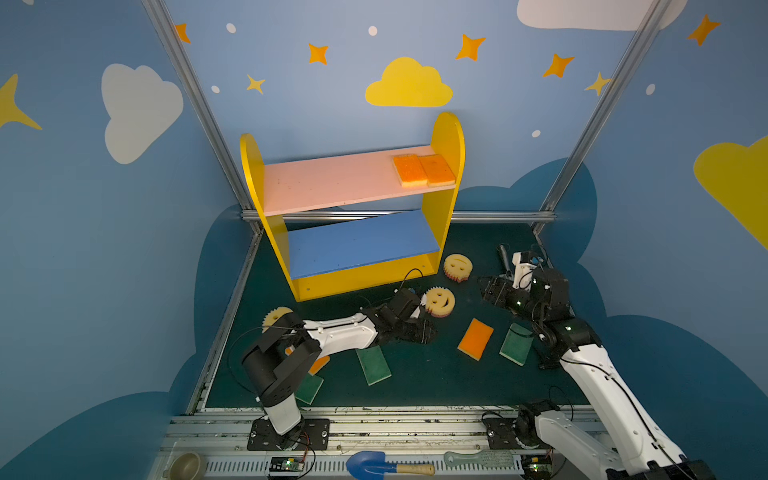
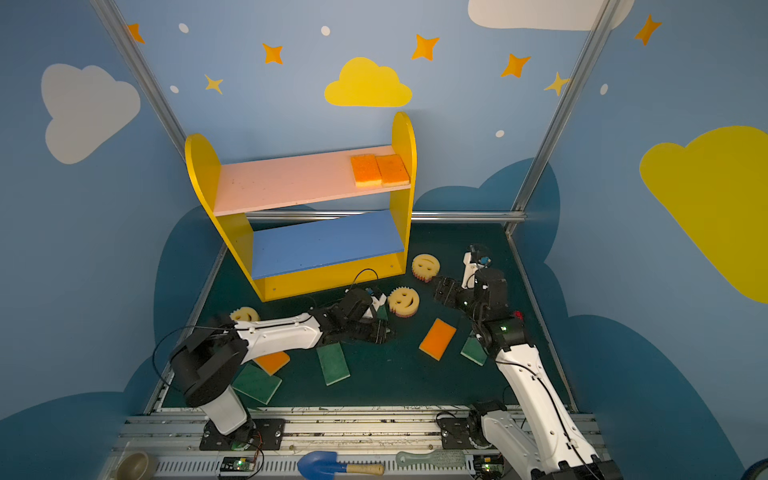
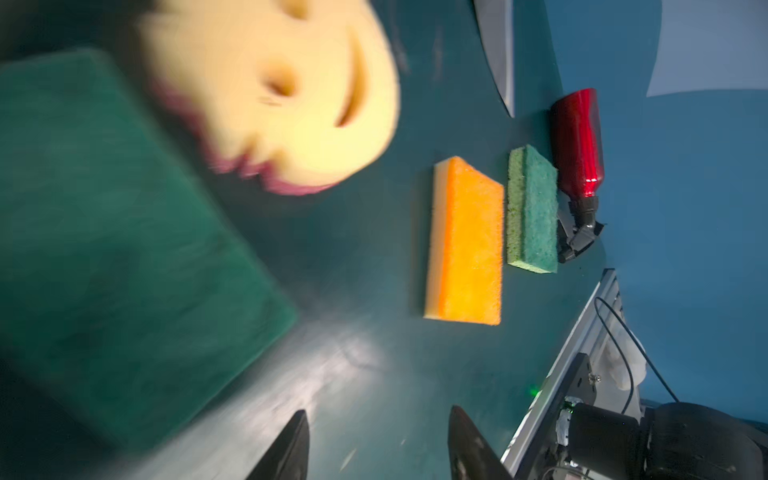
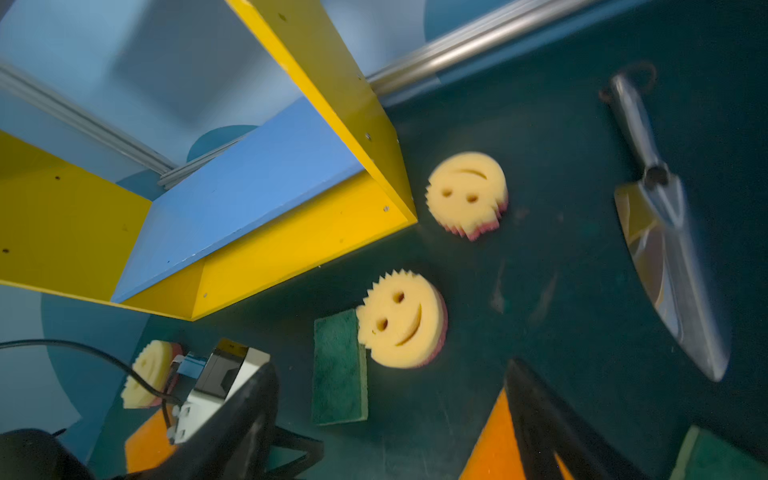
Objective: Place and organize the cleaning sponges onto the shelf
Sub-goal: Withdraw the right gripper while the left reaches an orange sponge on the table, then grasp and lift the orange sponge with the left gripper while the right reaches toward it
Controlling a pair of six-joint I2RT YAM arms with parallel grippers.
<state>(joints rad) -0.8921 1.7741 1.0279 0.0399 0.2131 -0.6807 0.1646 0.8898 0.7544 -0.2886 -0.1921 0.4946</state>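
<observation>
The shelf [image 1: 446, 137] stands at the back with two orange sponges [image 1: 424, 170] on its pink board. On the green floor lie smiley sponges [image 1: 457, 266] [image 1: 439, 301] [image 1: 276, 316], an orange pad [image 1: 476, 338] and green pads [image 1: 516, 344] [image 1: 373, 365] [image 1: 309, 388]. My left gripper [image 1: 424, 332] is low beside the middle smiley sponge [image 3: 282, 95] and a green pad [image 3: 104, 249]. It is open [image 3: 378, 409], with only bare floor between its fingers. My right gripper [image 1: 484, 291] hovers open [image 4: 391, 365] to the right of the smiley sponges, holding nothing.
A metal trowel [image 4: 665, 232] lies at the back right and a red bottle [image 3: 579, 141] beside the right green pad. An orange pad [image 1: 320, 365] sits partly under the left arm. A blue shovel [image 1: 374, 463], brush [image 1: 478, 459] and bowl [image 1: 187, 465] rest on the front rail.
</observation>
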